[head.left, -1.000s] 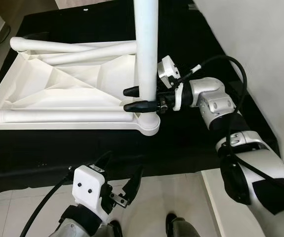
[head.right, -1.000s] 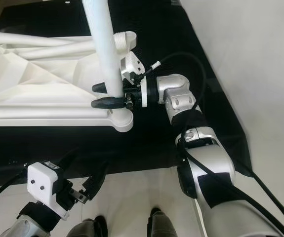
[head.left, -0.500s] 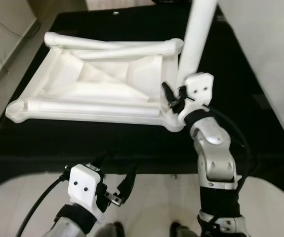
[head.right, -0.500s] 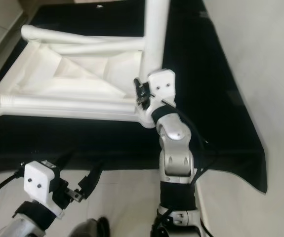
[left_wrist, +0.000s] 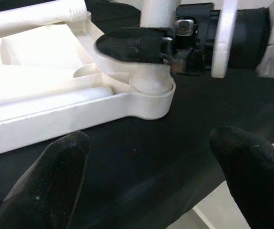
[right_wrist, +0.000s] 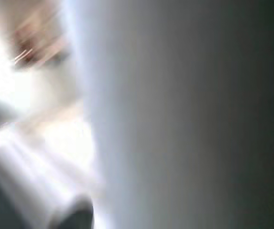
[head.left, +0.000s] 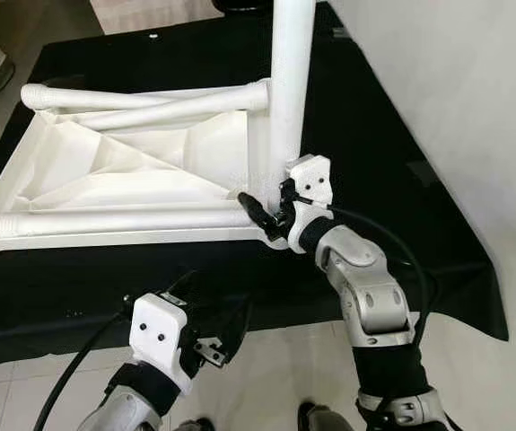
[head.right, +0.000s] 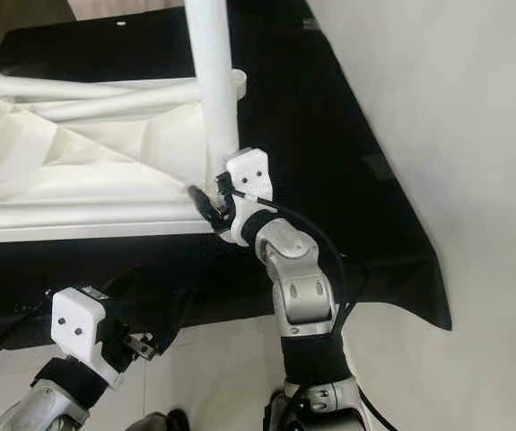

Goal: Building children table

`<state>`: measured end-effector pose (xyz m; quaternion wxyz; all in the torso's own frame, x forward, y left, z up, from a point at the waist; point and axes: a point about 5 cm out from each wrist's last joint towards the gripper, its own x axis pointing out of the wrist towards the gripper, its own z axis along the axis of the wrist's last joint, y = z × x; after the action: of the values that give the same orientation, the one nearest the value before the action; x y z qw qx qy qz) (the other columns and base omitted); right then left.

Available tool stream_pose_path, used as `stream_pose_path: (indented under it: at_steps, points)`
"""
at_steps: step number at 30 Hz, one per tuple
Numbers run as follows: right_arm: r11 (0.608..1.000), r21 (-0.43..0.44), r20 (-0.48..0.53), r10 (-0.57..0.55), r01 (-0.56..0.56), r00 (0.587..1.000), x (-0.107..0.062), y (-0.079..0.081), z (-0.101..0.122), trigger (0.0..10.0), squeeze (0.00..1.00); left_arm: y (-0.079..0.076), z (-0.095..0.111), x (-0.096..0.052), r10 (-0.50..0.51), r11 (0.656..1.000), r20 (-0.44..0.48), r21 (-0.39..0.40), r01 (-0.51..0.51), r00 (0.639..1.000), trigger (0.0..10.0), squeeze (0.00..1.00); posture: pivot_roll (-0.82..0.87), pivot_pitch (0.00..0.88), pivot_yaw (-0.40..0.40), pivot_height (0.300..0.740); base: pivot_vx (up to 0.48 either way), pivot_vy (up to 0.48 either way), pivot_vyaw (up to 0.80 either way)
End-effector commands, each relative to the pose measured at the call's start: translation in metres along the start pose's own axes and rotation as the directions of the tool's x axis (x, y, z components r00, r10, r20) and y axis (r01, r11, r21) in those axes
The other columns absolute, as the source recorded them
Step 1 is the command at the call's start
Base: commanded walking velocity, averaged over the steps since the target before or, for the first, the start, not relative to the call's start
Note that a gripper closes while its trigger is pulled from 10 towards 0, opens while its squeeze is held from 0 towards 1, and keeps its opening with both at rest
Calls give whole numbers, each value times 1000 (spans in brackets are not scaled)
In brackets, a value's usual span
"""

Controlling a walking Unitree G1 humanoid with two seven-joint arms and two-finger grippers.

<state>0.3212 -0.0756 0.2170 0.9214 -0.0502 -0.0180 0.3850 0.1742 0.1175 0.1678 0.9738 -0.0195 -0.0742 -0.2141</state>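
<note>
An upright white leg [head.left: 292,81] is gripped at its base by the right tool [head.left: 271,208], on the upturned tabletop [head.left: 132,171]'s near right corner. The left tool [head.left: 211,323] is held open nearby.

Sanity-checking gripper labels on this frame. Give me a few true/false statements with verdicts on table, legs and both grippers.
1. The right gripper is closed around the upright leg near its base. True.
2. The tabletop lies upside down on a black cloth. True.
3. The left gripper holds a loose leg. False: it is open and hovers near the cloth's front edge, holding nothing.
4. All four legs stand upright. False: one stands at the corner; other legs lie flat in the tabletop.
5. The upright leg sits in a corner socket. True.
</note>
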Motion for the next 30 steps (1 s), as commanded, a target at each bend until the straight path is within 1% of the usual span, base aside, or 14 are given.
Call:
stream_pose_path:
  at_steps: [1,2,4,5,7,10,14,15,16,17,22,27,29,30]
  points:
    - [933,-71,38,356,-353,934,6,19,12,10000,0,-1,-4,-2,0,1000,-19,-3,0,1000,10000,0,82,241,17,740,0,0,0]
    - [933,-71,38,356,-353,934,6,19,12,10000,0,-1,-4,-2,0,1000,-19,-3,0,1000,10000,0,82,241,17,740,0,0,0]
    - [830,-160,-16,539,-534,842,3,8,13,10000,0,-2,-2,-3,2,1000,-18,-4,-2,1000,10000,0,94,250,17,740,0,0,0]
    - [830,-160,-16,539,-534,842,3,8,13,10000,0,-2,-2,-3,2,1000,-18,-4,-2,1000,10000,0,94,250,17,740,0,0,0]
    - [784,-180,-53,596,-594,802,6,-2,14,10000,0,-3,-1,-5,4,1000,-17,-4,-4,1000,10000,0,97,256,18,740,0,0,0]
    - [781,-164,-58,602,-602,797,24,-16,21,10000,0,-5,0,-7,2,1000,-19,-6,-3,1000,10000,0,104,266,19,740,0,0,0]
    - [783,-159,-60,601,-602,797,29,-19,24,10000,0,-6,1,-8,1,1000,-20,-8,-1,1000,10000,0,112,271,20,740,0,0,0]
    - [776,-153,-68,609,-612,790,32,-21,25,7961,0,-6,1,-9,1,1000,-22,-9,-1,1000,10000,0,117,278,22,740,0,0,0]
    - [776,-153,-68,609,-612,790,32,-21,25,7961,0,-6,1,-9,1,1000,-22,-9,-1,1000,10000,0,117,278,22,740,0,0,0]
    - [749,-149,-86,641,-646,763,36,-24,27,0,0,-7,2,-10,1,1000,-25,-10,-2,1000,10000,0,122,285,20,740,0,0,0]
    - [739,-153,-99,649,-656,754,36,-31,28,0,0,-8,3,-11,2,1000,-26,-12,-3,1000,10000,0,121,288,17,740,0,0,0]
    - [809,-166,-127,549,-564,826,31,-47,21,0,0,-9,3,-11,4,1000,-24,-14,-5,1000,10000,0,110,291,10,740,0,0,0]
    - [896,-160,-173,386,-413,906,20,-62,4,0,0,-10,3,-11,6,1000,-23,-16,-6,1000,10000,0,93,292,0,740,0,0,0]
    - [896,-160,-173,386,-413,906,20,-62,4,0,0,-10,3,-11,6,1000,-23,-16,-6,1000,10000,0,93,292,0,740,0,0,0]
